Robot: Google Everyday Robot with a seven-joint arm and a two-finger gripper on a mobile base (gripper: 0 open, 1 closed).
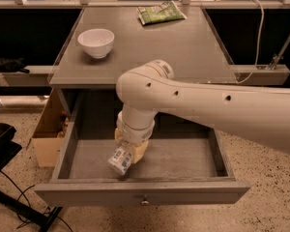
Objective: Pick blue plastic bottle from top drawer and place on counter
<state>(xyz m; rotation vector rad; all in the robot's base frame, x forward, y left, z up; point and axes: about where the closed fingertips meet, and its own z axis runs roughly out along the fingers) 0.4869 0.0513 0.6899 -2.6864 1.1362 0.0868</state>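
Note:
The white plastic bottle (120, 159), with blue print on its label, hangs tilted just above the floor of the open top drawer (87, 193), near the front and left of centre. My gripper (129, 151) points down into the drawer, and its tan fingers (138, 150) are shut on the bottle's upper end. The white arm reaches in from the right and hides part of the drawer's back. The grey counter (183, 47) lies above the drawer.
A white bowl (96, 41) stands at the counter's left and a green snack packet (160, 12) lies at its far edge. A cardboard box (47, 135) sits left of the cabinet, with a black stand (1, 140) further left. A cable hangs at the right.

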